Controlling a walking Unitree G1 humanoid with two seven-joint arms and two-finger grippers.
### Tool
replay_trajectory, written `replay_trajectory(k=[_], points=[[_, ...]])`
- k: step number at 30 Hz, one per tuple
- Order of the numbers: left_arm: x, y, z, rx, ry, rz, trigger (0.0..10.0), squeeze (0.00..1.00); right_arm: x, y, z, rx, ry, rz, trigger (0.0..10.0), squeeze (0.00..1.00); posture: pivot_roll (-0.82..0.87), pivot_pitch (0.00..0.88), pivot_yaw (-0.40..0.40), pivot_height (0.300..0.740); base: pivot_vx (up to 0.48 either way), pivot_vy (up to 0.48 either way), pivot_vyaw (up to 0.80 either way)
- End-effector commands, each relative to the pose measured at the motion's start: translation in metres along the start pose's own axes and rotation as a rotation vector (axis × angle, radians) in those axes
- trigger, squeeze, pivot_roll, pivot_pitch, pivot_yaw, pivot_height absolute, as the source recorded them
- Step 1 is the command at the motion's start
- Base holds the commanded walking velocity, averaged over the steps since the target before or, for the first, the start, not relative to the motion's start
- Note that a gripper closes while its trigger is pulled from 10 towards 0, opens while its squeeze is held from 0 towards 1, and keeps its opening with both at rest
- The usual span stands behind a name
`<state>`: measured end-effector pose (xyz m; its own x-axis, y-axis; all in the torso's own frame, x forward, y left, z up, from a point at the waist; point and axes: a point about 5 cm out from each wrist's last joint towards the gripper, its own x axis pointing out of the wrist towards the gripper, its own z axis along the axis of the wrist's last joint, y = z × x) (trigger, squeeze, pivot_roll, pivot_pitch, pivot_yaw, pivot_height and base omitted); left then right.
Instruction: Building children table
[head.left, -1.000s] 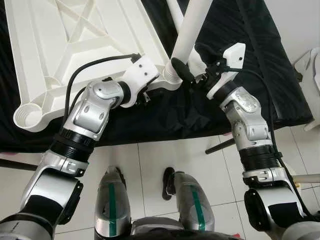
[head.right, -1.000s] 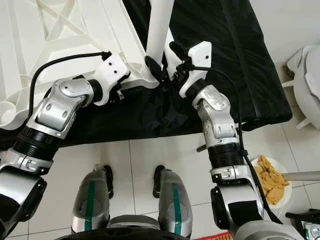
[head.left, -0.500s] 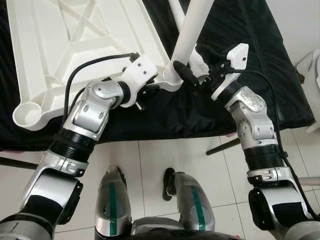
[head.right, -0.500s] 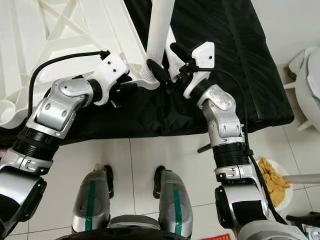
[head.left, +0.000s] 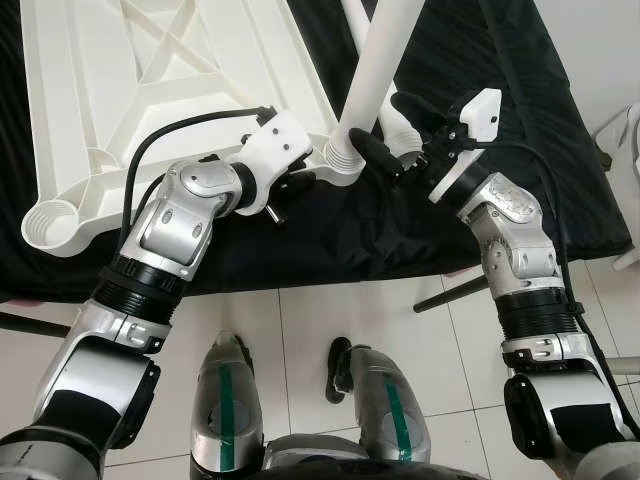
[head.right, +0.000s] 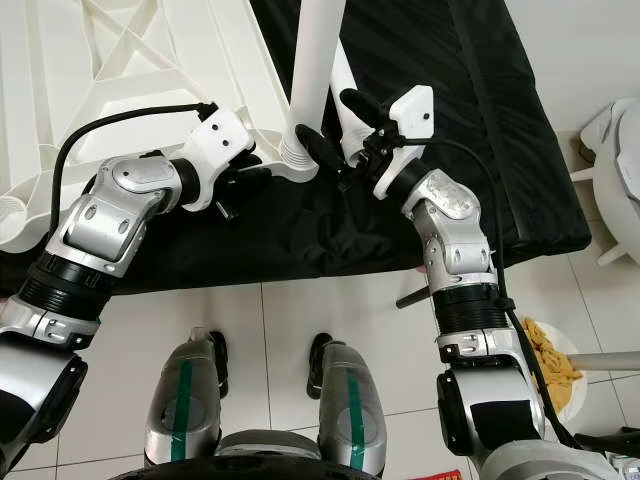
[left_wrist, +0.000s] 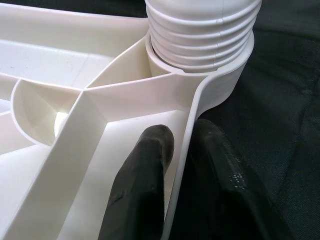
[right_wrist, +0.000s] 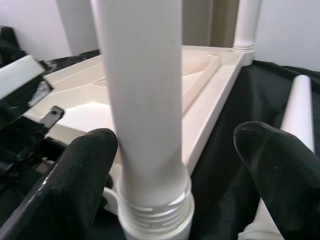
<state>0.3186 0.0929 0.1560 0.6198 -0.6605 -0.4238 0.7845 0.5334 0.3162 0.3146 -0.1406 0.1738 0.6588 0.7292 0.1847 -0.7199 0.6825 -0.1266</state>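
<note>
Across the upper left of the left eye view lay the upturned white tabletop (head.left: 150, 90) on a black cloth (head.left: 500, 130), a leg (head.left: 375, 70) standing in its corner socket beside a loose leg (head.left: 400, 125). Up close in the left wrist view, the left gripper (left_wrist: 182, 145) pinched the tabletop's rim between nearly closed fingers. At the centre of the right wrist view, the right gripper (right_wrist: 175, 165) gaped wide around the leg, one finger (right_wrist: 75, 175) touching it.

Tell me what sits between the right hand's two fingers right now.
The upright white table leg, threaded into the tabletop's corner socket, stands in the open gap of the right hand, as the right wrist view shows.
</note>
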Motion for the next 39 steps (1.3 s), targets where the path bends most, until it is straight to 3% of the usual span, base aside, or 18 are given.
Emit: replay_trajectory(k=[1, 9, 20, 35, 36, 39], points=[[0.0, 0.003, -0.002, 0.034, 0.037, 0.023, 10.0, 0.0, -0.001, -0.002, 0.0, 0.009, 0.01, 0.023, 10.0, 0.0, 0.03, 0.08, -0.025, 0.74, 0.0, 0.0, 0.0], [0.0, 0.004, 0.001, 0.041, 0.028, 0.022, 10.0, 0.0, 0.007, 0.0, -0.007, 0.021, 0.043, 0.098, 10.0, 0.0, 0.03, 0.086, -0.029, 0.74, 0.0, 0.0, 0.0], [-0.001, 0.004, 0.004, 0.04, 0.02, 0.031, 10.0, 0.0, 0.022, 0.002, -0.017, 0.047, 0.045, 0.098, 10.0, 0.0, 0.04, 0.095, -0.035, 0.74, 0.0, 0.0, 0.0], [-0.002, 0.006, 0.006, 0.041, 0.016, 0.046, 10.0, 0.0, 0.04, -0.007, -0.018, 0.032, 0.033, 0.08, 10.0, 0.0, 0.05, 0.096, -0.041, 0.74, 0.0, 0.0, 0.0], [-0.002, 0.006, 0.006, 0.042, 0.015, 0.049, 10.0, 0.0, 0.039, -0.009, -0.016, 0.024, 0.03, 0.087, 8.3, 0.0, 0.05, 0.097, -0.043, 0.74, 0.0, 0.0, 0.0], [-0.002, 0.006, 0.006, 0.042, 0.016, 0.05, 10.0, 0.0, 0.039, -0.01, -0.016, 0.022, 0.03, 0.089, 8.3, 0.0, 0.05, 0.097, -0.043, 0.74, 0.0, 0.0, 0.0]])
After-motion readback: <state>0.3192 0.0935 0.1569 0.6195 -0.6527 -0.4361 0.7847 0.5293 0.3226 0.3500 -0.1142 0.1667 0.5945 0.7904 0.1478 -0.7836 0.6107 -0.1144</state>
